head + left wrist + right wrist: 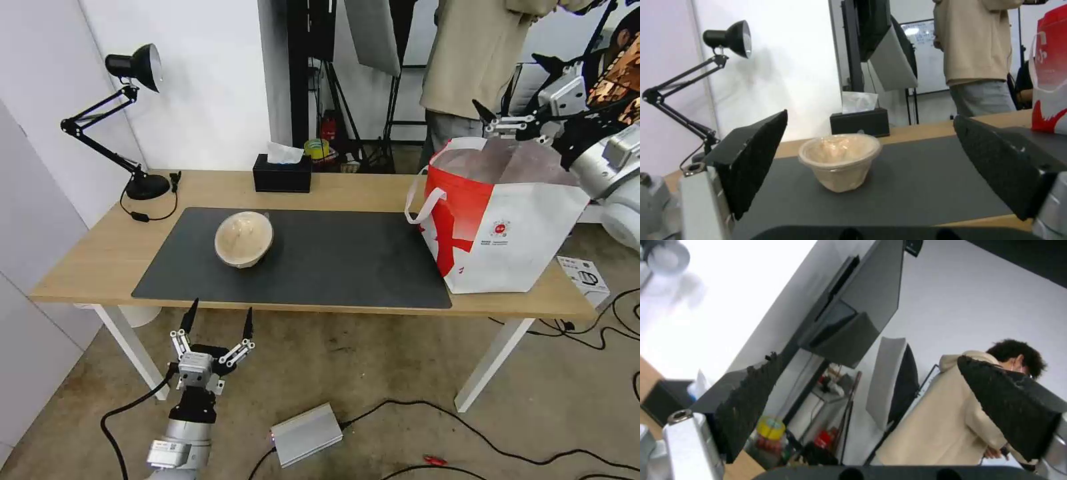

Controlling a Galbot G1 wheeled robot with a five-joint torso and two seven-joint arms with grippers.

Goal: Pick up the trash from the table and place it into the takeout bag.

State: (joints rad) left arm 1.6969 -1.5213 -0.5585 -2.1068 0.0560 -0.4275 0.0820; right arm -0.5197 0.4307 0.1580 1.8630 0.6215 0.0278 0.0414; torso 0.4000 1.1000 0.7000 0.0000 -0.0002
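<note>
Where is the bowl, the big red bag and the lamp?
beige lidded bowl (244, 238), head view, lid's middle.
takeout bag (507, 233), head view, white front.
desk lamp (141, 65), head view, shade.

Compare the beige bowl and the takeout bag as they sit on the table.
The bowl is small, round and beige; the bag is much larger, boxy, red and white. The bowl is sealed with a lid; the bag stands open at the top. The bowl sits on the mat's left part; the bag stands at the mat's right end. Both rest on the table, neither held by a claw.
</note>
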